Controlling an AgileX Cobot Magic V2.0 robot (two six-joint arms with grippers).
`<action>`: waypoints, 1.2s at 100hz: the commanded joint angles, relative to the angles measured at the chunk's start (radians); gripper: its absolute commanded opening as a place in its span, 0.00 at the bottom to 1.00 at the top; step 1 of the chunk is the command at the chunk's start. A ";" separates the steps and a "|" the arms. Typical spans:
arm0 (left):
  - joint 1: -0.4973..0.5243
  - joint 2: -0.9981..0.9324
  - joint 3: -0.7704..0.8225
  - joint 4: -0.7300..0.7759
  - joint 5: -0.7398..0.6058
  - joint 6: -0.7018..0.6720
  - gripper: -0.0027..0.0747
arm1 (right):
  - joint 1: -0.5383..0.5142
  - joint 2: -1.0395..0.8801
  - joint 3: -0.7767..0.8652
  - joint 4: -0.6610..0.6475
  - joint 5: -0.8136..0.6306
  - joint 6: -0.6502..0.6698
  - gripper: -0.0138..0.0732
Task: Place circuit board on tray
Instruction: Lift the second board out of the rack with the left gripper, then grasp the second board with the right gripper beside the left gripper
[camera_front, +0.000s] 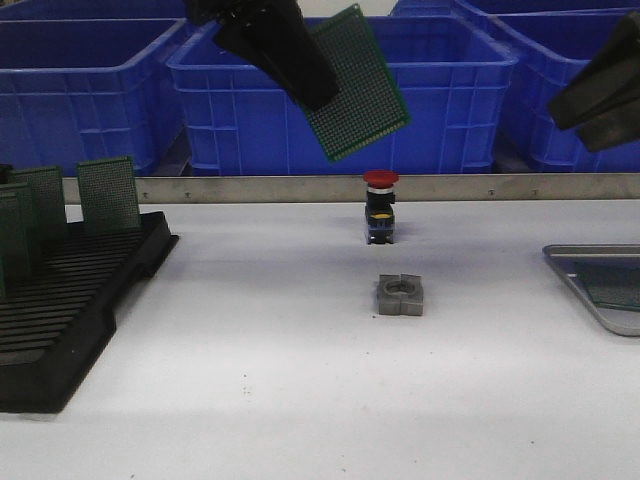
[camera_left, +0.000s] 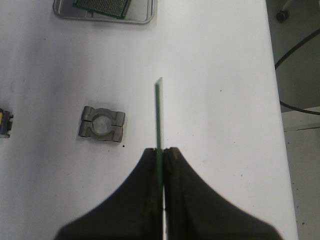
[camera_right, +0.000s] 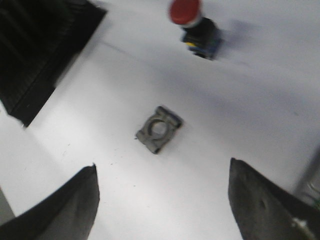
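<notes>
My left gripper is shut on a green perforated circuit board and holds it high above the table's middle. In the left wrist view the board shows edge-on between the closed fingers. The grey metal tray lies at the table's right edge with a green board in it; it also shows in the left wrist view with that board. My right gripper hangs open and empty at the upper right; its fingers stand wide apart.
A black slotted rack at the left holds several upright green boards. A red-capped push button and a grey metal clamp block sit mid-table. Big blue bins line the back behind a metal rail.
</notes>
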 joint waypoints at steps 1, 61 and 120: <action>-0.011 -0.051 -0.026 -0.070 0.037 -0.013 0.01 | 0.047 -0.077 -0.029 0.057 0.078 -0.126 0.80; -0.011 -0.051 -0.026 -0.104 0.037 -0.013 0.01 | 0.291 -0.099 -0.029 0.179 0.010 -0.351 0.80; -0.011 -0.051 -0.026 -0.112 0.037 -0.013 0.01 | 0.380 -0.043 -0.029 0.216 -0.035 -0.378 0.69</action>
